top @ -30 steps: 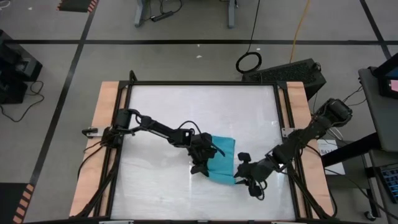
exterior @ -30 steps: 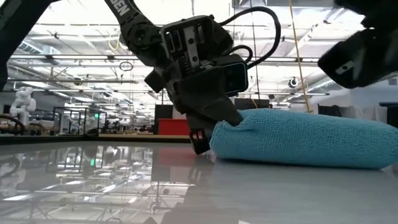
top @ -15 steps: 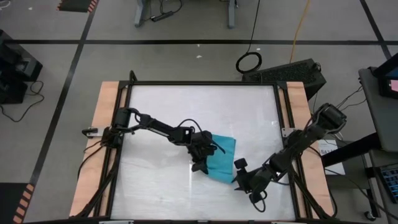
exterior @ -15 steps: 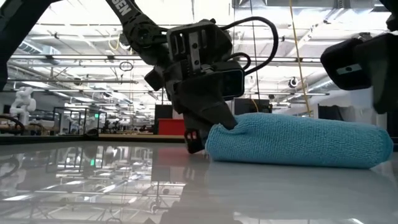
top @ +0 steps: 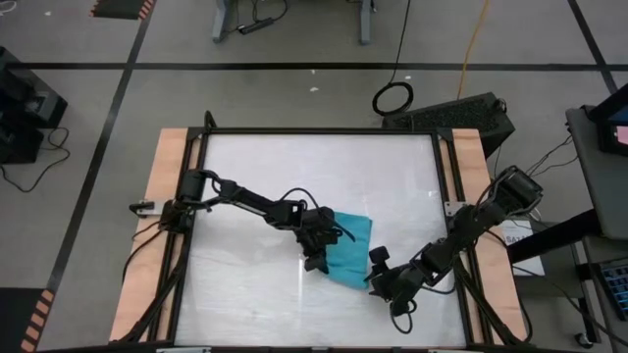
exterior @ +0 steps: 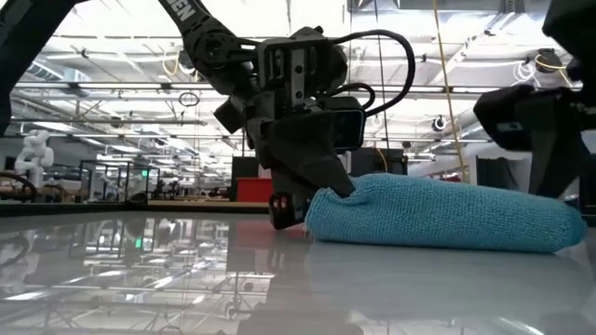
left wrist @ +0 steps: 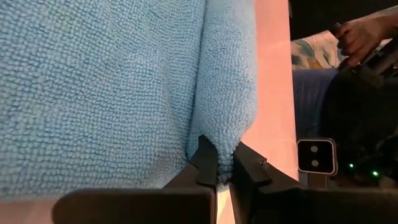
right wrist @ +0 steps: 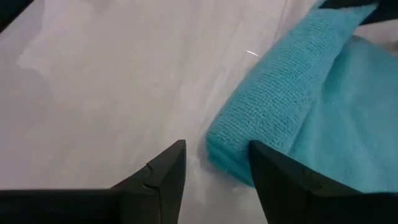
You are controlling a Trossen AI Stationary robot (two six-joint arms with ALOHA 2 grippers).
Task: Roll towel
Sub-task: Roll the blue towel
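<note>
The turquoise towel (top: 350,243) lies on the white table (top: 265,176), partly rolled: a thick roll (exterior: 447,212) runs along its near edge and the flat remainder (top: 355,227) lies on the far side. My left gripper (top: 316,258) is at the roll's left end, shut on it. My right gripper (top: 379,285) is low at the roll's right end. In the right wrist view it (right wrist: 214,163) is open, its fingers standing on either side of the roll's end (right wrist: 233,152) without touching it. My left gripper pinches the left end of the towel's roll (left wrist: 222,148) between its two fingers, several layers of cloth. The fingers come slanting down from the table's left and lie along the roll. The roll rests on the table and stretches away from the fingertips.
Wooden side rails (top: 167,196) and a black frame border the table. There is bare table to the far side and left of the towel. A person's hand (left wrist: 360,37) shows beyond the table in the left wrist view.
My right gripper has come down at the roll's right end. My left gripper has shifted slightly toward the left, and the roll has slid a little with it.
</note>
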